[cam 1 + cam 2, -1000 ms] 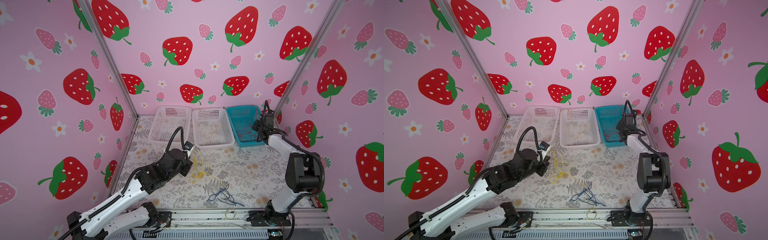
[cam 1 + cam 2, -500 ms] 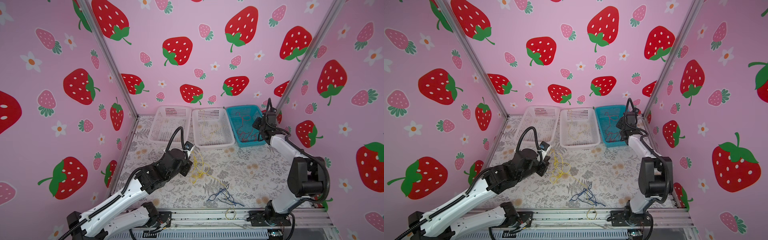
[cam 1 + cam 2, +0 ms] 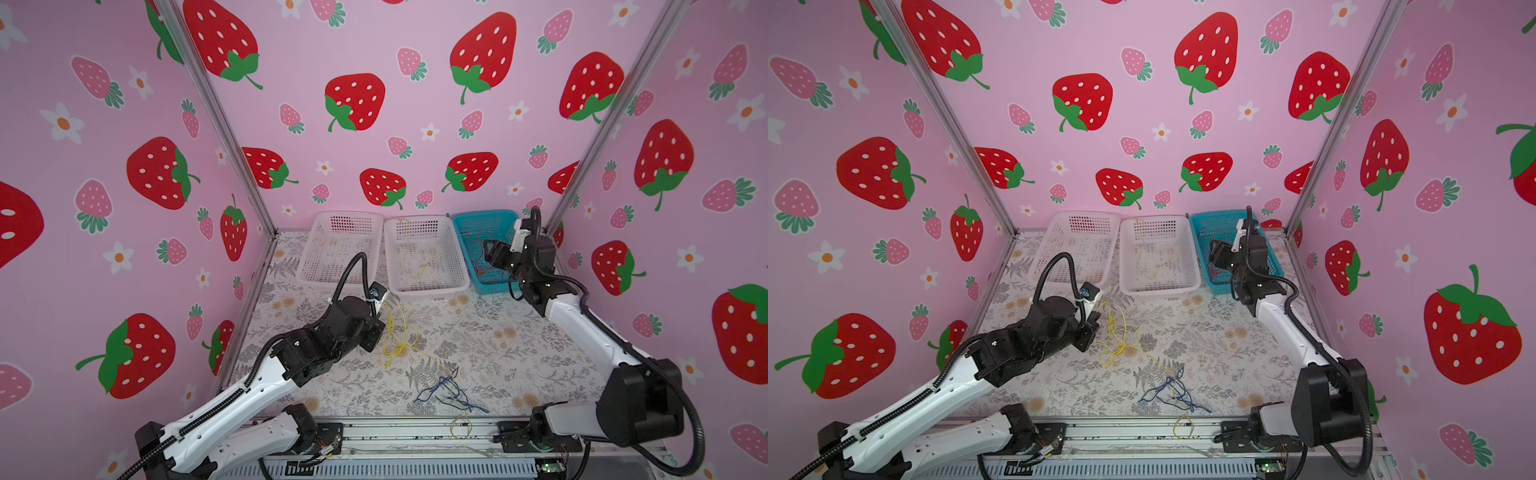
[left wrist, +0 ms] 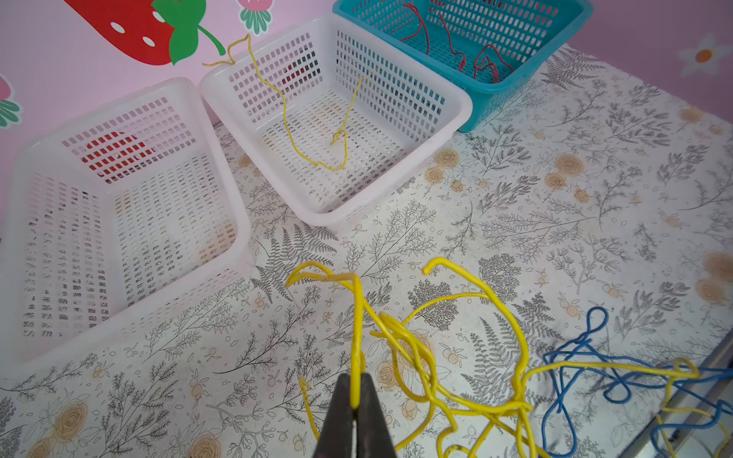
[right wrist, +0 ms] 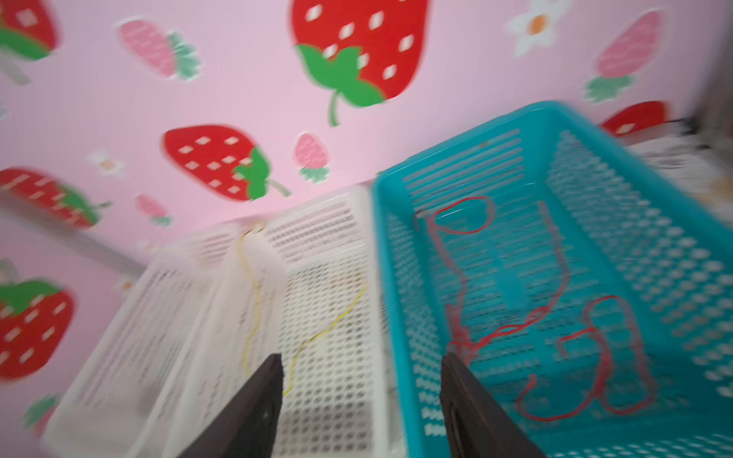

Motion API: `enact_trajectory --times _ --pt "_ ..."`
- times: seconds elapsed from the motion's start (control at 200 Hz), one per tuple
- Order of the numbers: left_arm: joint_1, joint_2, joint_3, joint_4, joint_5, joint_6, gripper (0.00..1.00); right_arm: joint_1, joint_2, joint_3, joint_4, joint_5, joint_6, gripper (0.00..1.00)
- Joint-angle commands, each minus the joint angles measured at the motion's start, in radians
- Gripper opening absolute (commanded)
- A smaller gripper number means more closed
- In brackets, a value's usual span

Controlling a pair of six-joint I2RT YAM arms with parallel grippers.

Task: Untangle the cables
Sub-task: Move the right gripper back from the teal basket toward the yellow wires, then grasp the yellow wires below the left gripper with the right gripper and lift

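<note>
A yellow cable tangle (image 3: 395, 338) (image 3: 1118, 340) (image 4: 416, 349) lies mid-table, and one strand runs on into the dark blue cable (image 3: 449, 392) (image 3: 1173, 390) (image 4: 587, 357) near the front edge. My left gripper (image 4: 355, 390) (image 3: 376, 334) (image 3: 1090, 332) is shut on one upright yellow strand. Red cables (image 5: 555, 317) (image 4: 482, 55) (image 3: 478, 245) lie loose in the teal basket (image 5: 380, 277) (image 3: 484, 214) (image 3: 1217, 216). My right gripper (image 5: 361, 359) (image 3: 492, 253) (image 3: 1216, 257) hangs open over that basket's left rim, holding nothing.
A lone yellow cable (image 4: 309, 131) (image 3: 415, 259) sits in the middle white basket (image 3: 415, 220) (image 4: 456, 95), one end over its back rim. The left white basket (image 3: 345, 216) (image 4: 222, 131) holds nothing. A short yellow piece (image 3: 461, 428) hangs over the front rail. Pink walls close in three sides.
My right gripper's jaws have spread apart over the teal basket, and that arm's elbow has sunk toward the front. The left arm and its yellow strand have not moved.
</note>
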Motion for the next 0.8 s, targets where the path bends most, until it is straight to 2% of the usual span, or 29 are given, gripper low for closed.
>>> enact_trajectory --times 0.0,0.215,0.38,0.53,0.795 --pt "0.008 -0.001 0.008 0.015 -0.010 -0.001 0.00 0.118 -0.123 -0.141 0.212 -0.298 -0.075 0.66" --pt "0.025 0.002 0.016 0.009 -0.008 -0.014 0.00 0.363 -0.203 -0.287 0.250 -0.446 -0.195 0.66" --pt "0.039 -0.010 0.010 0.022 0.020 -0.020 0.00 0.501 -0.145 -0.315 0.292 -0.406 -0.259 0.66" --pt "0.040 -0.010 0.008 0.020 0.022 -0.018 0.00 0.644 -0.091 -0.269 0.267 -0.218 -0.338 0.62" --pt "0.040 0.019 0.022 0.002 0.017 -0.021 0.00 0.820 -0.100 -0.250 0.292 0.204 -0.369 0.42"
